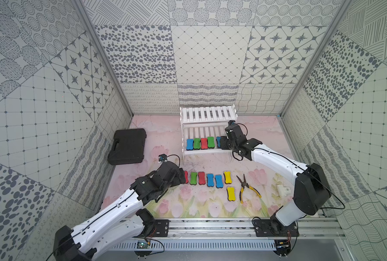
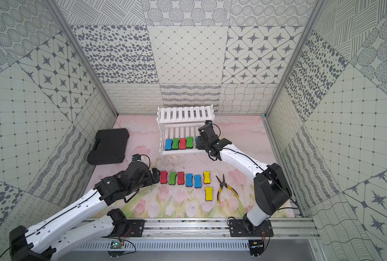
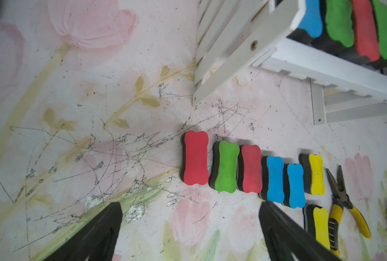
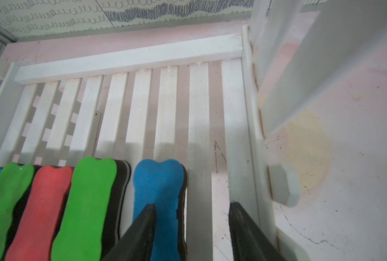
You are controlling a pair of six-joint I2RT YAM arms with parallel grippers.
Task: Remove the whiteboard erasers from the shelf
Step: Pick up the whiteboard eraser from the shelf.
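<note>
Right wrist view puts me almost on top of the right gripper [image 4: 191, 205]. Its jaws stand partly apart and grasp nothing. One finger [image 4: 142, 226] lies over the top of the end blue eraser [image 4: 156, 180], and its partner is over a bare slat nearer the side rail. I'd say it is lining up to straddle that pad across its narrow waist, which would explain why it sits so low over the front edge of the shelf [image 4: 129, 56].

Out past the first finger, away from the rail, four more whiteboard erasers [image 1: 203, 143] sit packed side by side on the lower tier. The upper tier looks bare.

The left gripper [image 3: 191, 203] hangs spread wide and empty over the mat [image 3: 75, 113]. A red eraser [image 3: 195, 158] lies just ahead of its fingertips, and six others run off to one side. By my count that is seven out and five to go.

The slim gap between the blue pad and its green neighbour [image 4: 86, 203] leaves a finger little room.
</note>
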